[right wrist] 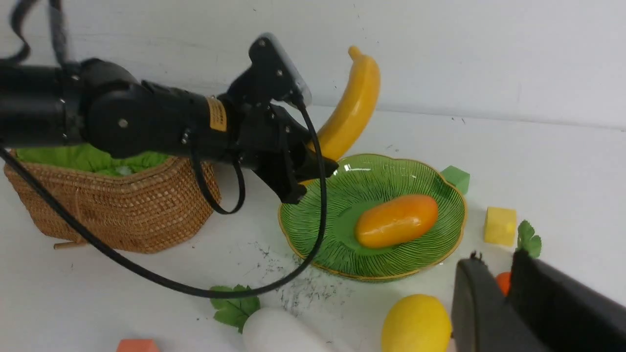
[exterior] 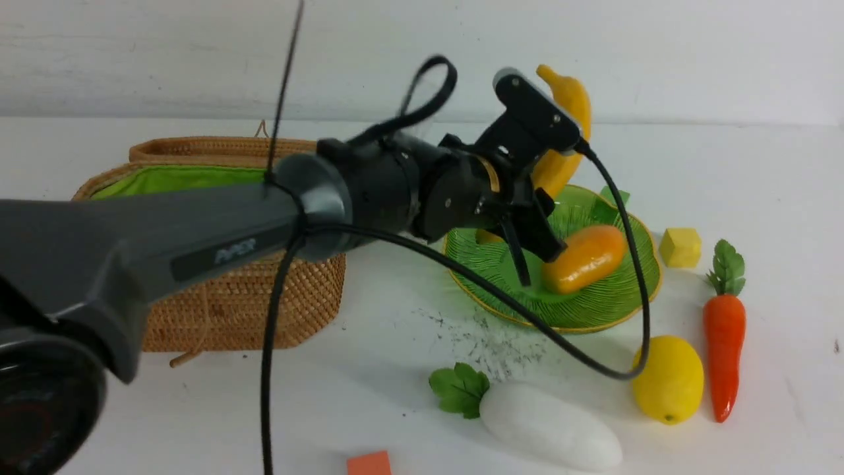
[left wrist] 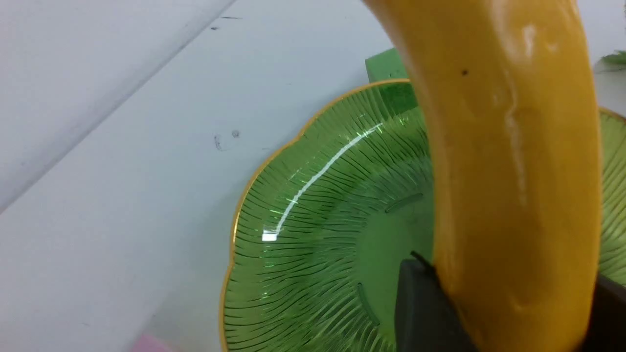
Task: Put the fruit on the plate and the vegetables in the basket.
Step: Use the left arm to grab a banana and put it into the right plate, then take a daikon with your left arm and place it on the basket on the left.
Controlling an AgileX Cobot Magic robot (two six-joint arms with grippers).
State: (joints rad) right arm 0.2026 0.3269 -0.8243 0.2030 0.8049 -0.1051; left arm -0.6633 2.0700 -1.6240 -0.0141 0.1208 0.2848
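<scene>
My left gripper is shut on the lower part of the long yellow banana and holds it tilted upward over the green ribbed plate. In the left wrist view the banana fills the gap between the dark fingers above the plate. The orange mango lies on the plate. The lemon, carrot and white radish lie on the table in front of it. The wicker basket stands open at left. My right gripper is partly open and empty, above the carrot. I cannot make out the gourd.
A yellow cube sits right of the plate, a green cube behind its rim, an orange-red cube at the front edge. The left arm's cable loops down in front of the plate. Dark smudges mark the table there.
</scene>
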